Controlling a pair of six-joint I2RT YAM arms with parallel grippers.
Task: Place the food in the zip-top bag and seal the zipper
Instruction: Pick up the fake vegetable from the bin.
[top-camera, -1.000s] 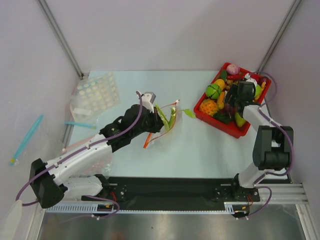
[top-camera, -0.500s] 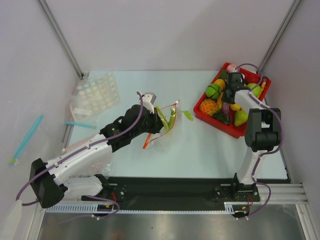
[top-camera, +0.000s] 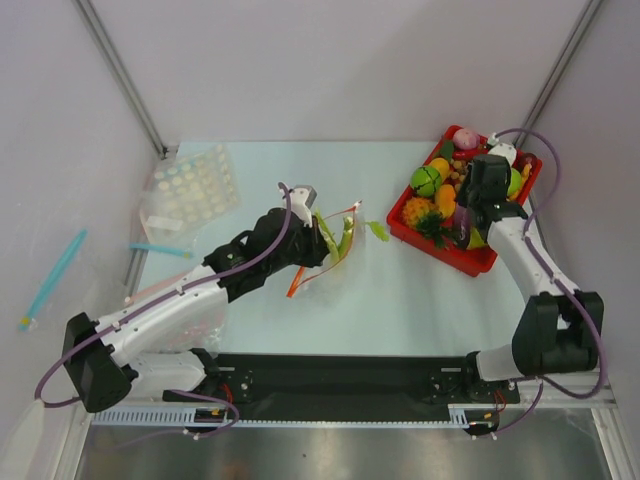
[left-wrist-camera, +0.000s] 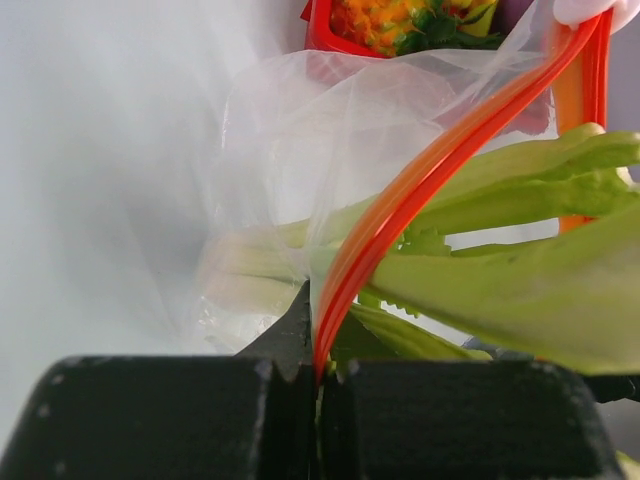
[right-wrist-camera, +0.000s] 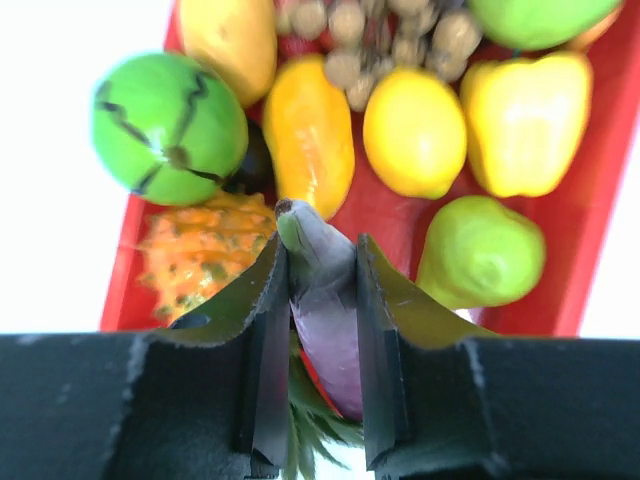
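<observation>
Over the red tray, right pincer clamps eggplant (plain only wrist-side); left pincer pinches the zipper.

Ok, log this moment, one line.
left hand: shut on red-orange zipper strip | green-leaved leek: partly in clear plastic bag | right hand: shut on dark purple eggplant

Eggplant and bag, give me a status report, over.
Left pincer shut on the zipper of the zip-top bag. Right pincer shut on the eggplant, at the red tray. Leek stalk inside bag, leaves out; pear in tray.
</observation>
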